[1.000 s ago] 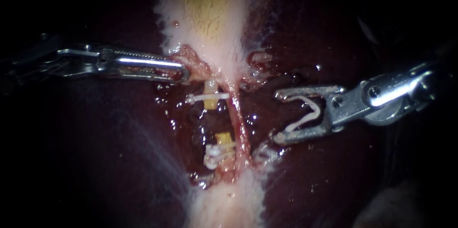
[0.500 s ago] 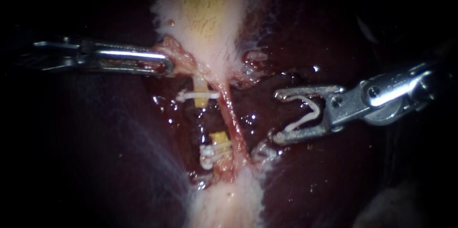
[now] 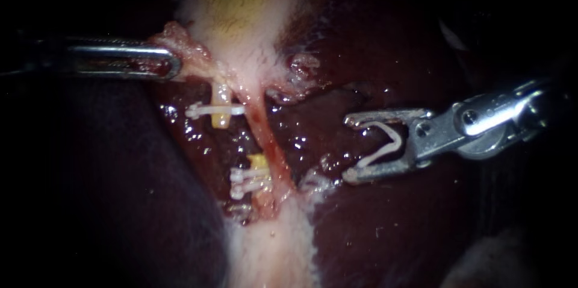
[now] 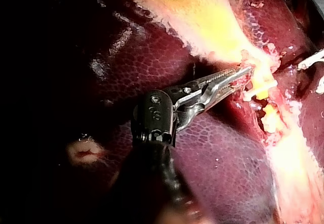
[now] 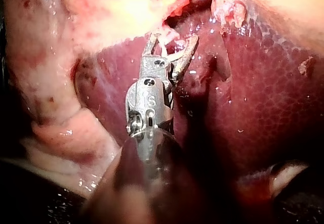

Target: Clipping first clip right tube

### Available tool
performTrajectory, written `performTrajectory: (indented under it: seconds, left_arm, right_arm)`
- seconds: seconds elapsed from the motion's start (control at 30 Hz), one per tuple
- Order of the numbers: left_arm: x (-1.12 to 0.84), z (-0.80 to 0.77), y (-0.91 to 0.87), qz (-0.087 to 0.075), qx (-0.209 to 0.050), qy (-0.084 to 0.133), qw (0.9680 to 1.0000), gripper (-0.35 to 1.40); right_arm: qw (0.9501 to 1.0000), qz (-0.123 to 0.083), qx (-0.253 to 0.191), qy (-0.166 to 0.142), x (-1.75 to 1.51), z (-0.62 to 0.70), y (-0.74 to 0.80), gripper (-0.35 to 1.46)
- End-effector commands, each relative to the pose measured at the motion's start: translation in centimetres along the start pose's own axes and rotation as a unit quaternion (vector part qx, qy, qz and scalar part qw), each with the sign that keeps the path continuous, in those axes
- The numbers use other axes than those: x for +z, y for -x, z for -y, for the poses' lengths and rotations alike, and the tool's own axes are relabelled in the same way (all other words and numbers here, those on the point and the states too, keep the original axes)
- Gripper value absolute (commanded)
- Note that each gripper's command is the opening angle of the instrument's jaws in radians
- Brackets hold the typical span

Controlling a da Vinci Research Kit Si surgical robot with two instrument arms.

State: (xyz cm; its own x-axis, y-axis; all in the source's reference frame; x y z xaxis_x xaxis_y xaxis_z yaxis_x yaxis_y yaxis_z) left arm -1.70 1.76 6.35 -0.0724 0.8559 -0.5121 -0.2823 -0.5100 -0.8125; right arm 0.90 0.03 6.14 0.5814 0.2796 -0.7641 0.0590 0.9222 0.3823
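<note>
Jaws of the right instrument (image 3: 348, 147), frame right, are clasped on a bent white plastic clip (image 3: 394, 138) (unapplied); the thin pink right tube (image 3: 268, 137), centre, is bare; pale tissue (image 3: 174, 32) is gripped by the left instrument (image 3: 173, 64).

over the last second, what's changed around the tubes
The left instrument, jaws shut on the tissue flap at the edge of the gallbladder, has pulled it leftward, dragging the clipped tube and the right tube along. Nothing was grasped or released. The right instrument, with the open clip in its jaws, stayed short of the right tube.
</note>
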Motion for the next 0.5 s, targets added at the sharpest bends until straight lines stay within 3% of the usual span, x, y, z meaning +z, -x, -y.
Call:
performTrajectory:
  seconds: [0.03,0.3,0.5]
  left_arm:
    - [0.01,0.01,0.01,0.0,0.001,-0.001,1.0,-0.35]
    - [0.02,0.03,0.01,0.0,0.001,-0.001,1.0,-0.35]
    - [0.02,0.03,0.01,0.0,0.001,-0.001,1.0,-0.35]
  right_arm:
    - [1.0,0.0,0.008,0.001,0.05,0.01,-0.01,0.48]
    - [0.9989,-0.004,0.047,-0.007,0.42,0.02,-0.08,0.47]
    - [0.9975,-0.008,0.067,-0.02,0.78,0.04,-0.05,0.47]
